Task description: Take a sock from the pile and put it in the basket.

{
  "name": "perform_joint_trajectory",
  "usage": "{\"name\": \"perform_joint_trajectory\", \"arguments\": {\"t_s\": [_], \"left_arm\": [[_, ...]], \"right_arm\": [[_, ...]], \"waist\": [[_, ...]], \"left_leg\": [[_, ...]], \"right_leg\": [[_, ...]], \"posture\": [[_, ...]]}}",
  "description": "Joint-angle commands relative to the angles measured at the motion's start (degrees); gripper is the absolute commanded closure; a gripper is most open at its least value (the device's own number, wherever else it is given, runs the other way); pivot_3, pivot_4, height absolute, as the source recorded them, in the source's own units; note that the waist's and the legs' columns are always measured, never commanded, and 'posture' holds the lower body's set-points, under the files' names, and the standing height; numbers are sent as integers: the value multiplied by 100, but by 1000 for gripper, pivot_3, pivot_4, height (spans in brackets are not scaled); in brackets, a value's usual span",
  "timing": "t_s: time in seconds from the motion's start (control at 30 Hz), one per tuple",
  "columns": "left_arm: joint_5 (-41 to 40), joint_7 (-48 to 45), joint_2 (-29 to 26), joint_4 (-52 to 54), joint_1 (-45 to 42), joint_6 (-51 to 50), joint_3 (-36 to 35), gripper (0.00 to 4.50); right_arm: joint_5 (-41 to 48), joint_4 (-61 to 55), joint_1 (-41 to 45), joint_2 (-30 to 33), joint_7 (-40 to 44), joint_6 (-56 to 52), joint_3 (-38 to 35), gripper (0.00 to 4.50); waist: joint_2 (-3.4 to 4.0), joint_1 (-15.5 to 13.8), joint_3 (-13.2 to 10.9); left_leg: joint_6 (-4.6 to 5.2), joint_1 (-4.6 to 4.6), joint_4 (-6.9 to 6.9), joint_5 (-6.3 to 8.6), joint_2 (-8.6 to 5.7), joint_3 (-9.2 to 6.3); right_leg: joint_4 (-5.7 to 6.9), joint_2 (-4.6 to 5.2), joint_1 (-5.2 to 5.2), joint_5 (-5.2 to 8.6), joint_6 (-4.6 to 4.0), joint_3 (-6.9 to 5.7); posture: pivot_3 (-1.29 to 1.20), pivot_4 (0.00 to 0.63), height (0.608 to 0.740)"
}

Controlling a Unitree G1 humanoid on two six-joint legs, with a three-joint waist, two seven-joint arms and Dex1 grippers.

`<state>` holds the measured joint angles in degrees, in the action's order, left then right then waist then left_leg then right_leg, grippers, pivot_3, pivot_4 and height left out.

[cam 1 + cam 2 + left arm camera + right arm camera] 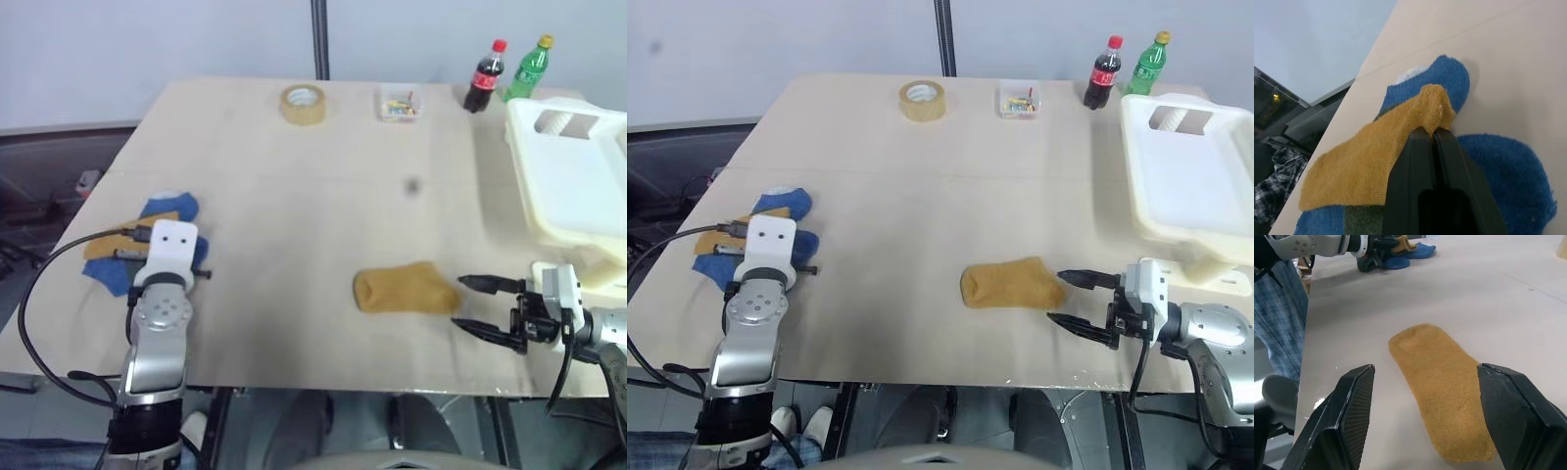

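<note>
Left gripper (1432,139) is clamped shut on a fold of a mustard-yellow sock (1369,161) at the pile (137,245), which sits near the left edge of the bench (294,206). From the left wrist view I can see the black fingers pinching a little peak of the yellow cloth, with blue socks (1508,181) lying under and beside it and a bit of dark grey at the bottom. So I've got hold of one, but it's not lifted clear of the heap as far as I can tell. Moving across, there's a second mustard sock (405,289) lying flat and alone near the front middle of the bench. My right gripper (482,310) sits just beside it, pointing at its toe end with the jaws spread wide and nothing in them; the right wrist view shows the sock lying between the two fingers but not touched. Further right is the basket (578,186), cream-white, and I see no sock inside it. At the back there's a roll of tape (303,104), a small clear box (400,103) and two bottles (505,73), none of which matter. My read: roughly the grasp stage, with the whole carry and drop into the basket still to go.
</note>
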<state>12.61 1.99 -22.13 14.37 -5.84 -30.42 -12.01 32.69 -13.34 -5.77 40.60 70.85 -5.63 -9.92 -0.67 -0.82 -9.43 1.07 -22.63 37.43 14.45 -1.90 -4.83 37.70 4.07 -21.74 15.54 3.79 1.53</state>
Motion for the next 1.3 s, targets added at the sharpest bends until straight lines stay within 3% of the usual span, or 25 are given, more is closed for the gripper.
{"name": "perform_joint_trajectory", "arguments": {"t_s": [0.03,0.2,0.4,0.93,1.03,1.13,1.3], "left_arm": [[-33,53,52,124,-95,7,-143,4473],[-235,-14,223,178,-149,-85,-240,4473],[-281,-1,229,206,-201,-143,-315,2343],[-119,168,123,-26,-470,-14,-265,2343],[-112,139,120,-52,-418,-25,-234,2991],[-114,136,130,-68,-361,-46,-240,4315],[-189,78,171,-49,-374,15,-196,4472]], "right_arm": [[27,-73,50,-12,16,137,-71,1025],[5,-18,51,-21,41,190,-73,1025],[-3,-5,15,-32,44,230,-69,1025],[-52,34,-34,-69,31,342,-54,1025],[-64,45,-34,-62,29,352,-67,1025],[-69,60,-33,-49,35,358,-88,1025],[-85,71,-27,-51,28,395,-99,1025]], "waist": [[0,0,0],[0,1,0],[0,1,0],[0,3,0],[0,2,0],[0,2,0],[-1,2,0]], "left_leg": [[0,0,0,0,0,0],[0,0,0,0,-1,0],[0,0,0,0,-1,0],[0,0,1,-1,-3,0],[0,1,1,-1,-3,0],[0,1,1,-1,-3,0],[0,1,1,-1,-3,0]], "right_leg": [[0,0,0,0,0,0],[0,-4,0,0,0,-1],[1,-5,0,0,0,-1],[3,-7,0,0,0,-2],[3,-7,0,0,0,-2],[3,-7,0,0,1,-2],[3,-7,0,0,0,-2]], "posture": [[0,150,738],[0,150,738],[0,150,738],[0,150,738],[0,150,738],[0,150,738],[0,150,738]]}}
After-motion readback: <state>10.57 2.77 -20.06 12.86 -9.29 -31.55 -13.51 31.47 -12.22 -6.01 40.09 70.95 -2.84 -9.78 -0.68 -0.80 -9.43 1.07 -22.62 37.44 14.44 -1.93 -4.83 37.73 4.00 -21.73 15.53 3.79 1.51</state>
